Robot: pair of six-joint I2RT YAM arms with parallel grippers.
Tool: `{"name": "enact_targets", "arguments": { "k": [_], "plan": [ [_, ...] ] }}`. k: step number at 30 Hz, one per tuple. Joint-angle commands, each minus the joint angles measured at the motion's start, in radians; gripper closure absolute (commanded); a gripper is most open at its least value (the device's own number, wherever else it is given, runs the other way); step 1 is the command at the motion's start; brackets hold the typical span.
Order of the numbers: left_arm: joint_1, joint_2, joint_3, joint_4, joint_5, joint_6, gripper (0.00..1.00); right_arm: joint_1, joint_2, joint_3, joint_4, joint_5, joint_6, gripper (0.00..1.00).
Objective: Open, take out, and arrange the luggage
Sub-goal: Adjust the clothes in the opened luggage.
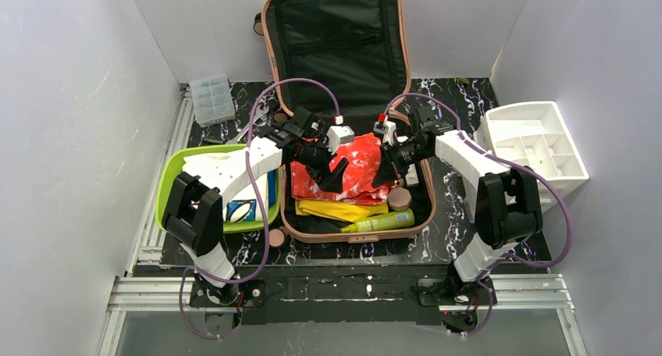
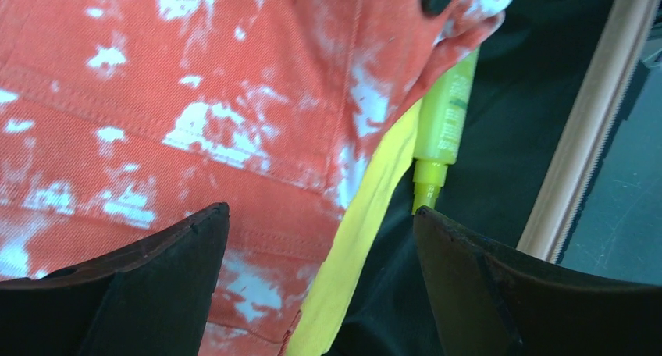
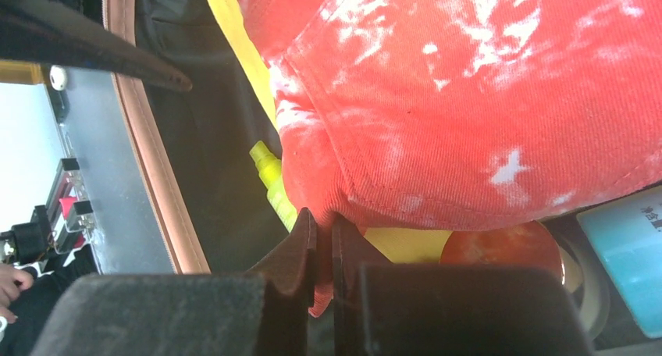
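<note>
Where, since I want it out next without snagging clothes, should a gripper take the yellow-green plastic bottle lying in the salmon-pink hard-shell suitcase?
Probably mid-body on the yellow-green plastic bottle, coming straight down with jaws across its length. It lies on its side along the salmon-pink hard-shell suitcase's near wall, which blocks a sideways approach; yellow cloth lies just behind it.

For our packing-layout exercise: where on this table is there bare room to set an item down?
Free: the table strip in front of the luggage; the patch between luggage and white organizer, partly under the right arm. Crowded: the luggage's lower half, green tray.
</note>
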Motion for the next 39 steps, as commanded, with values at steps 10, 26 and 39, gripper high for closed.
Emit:
{"name": "enact_targets", "arguments": {
  "k": [10, 26, 39],
  "plan": [
    [-0.129, 0.045, 0.001, 0.128, 0.02, 0.054, 0.03, 0.005, 0.029, 0.101, 0.06, -0.08, 0.04, 0.95],
    [-0.28, 0.092, -0.142, 0.303, -0.228, 0.116, 0.02, -0.021, 0.082, 0.139, 0.013, -0.121, 0.008, 0.94],
    [-0.343, 0.184, -0.15, 0.361, -0.443, 0.097, 0.1, -0.034, 0.05, 0.112, 0.011, -0.149, 0.002, 0.91]
  ]
}}
